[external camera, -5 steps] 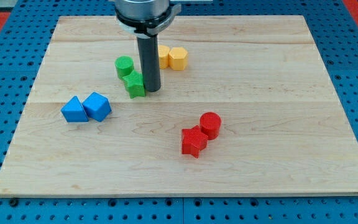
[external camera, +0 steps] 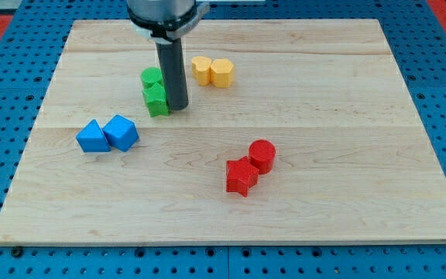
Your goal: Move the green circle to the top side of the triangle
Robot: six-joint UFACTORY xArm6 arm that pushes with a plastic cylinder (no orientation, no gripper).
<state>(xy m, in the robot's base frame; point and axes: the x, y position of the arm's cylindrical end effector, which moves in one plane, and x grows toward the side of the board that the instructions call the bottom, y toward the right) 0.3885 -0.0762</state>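
Wooden board — my tip touches green block; no hand visible.

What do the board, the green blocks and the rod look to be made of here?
Board: pale wood, matte, with visible grain and plank seams. Green circle and green block below it: solid-coloured, smooth, probably painted wood or plastic; the look leaves it open. Rod: dark, slightly glossy, likely metal or plastic; my tip sits against the green block's right side.
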